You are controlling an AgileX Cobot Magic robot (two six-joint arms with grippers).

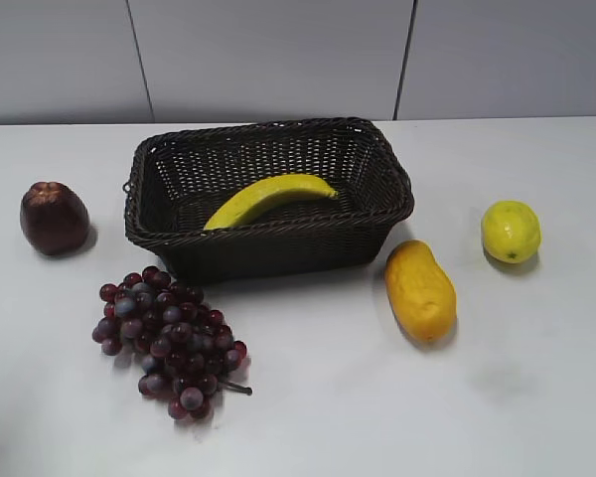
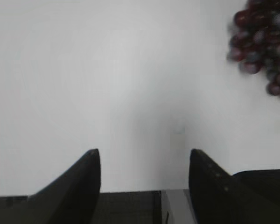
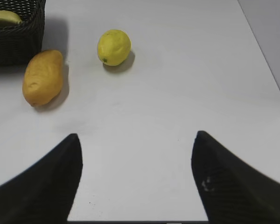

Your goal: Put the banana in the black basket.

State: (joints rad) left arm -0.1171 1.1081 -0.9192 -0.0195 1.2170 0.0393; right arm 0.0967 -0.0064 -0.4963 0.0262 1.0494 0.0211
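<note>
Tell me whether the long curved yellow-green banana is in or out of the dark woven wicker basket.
In. The yellow-green banana lies on the floor of the dark woven wicker basket, enclosed by its walls; neither gripper holds it.

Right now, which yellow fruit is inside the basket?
The banana, long and curved, lies inside the black basket. The lemon and the stubby orange-yellow fruit sit outside on the table.

Neither arm appears in the exterior view. In the left wrist view, the left gripper [image 2: 144,161] hangs above the white table [image 2: 107,84], its two dark fingers [image 2: 86,179] spread wide apart with nothing between them. In the right wrist view, the right gripper [image 3: 137,149] is likewise raised over the table, its black fingers [image 3: 224,182] parted widely and empty, angled down toward the tabletop.
</note>
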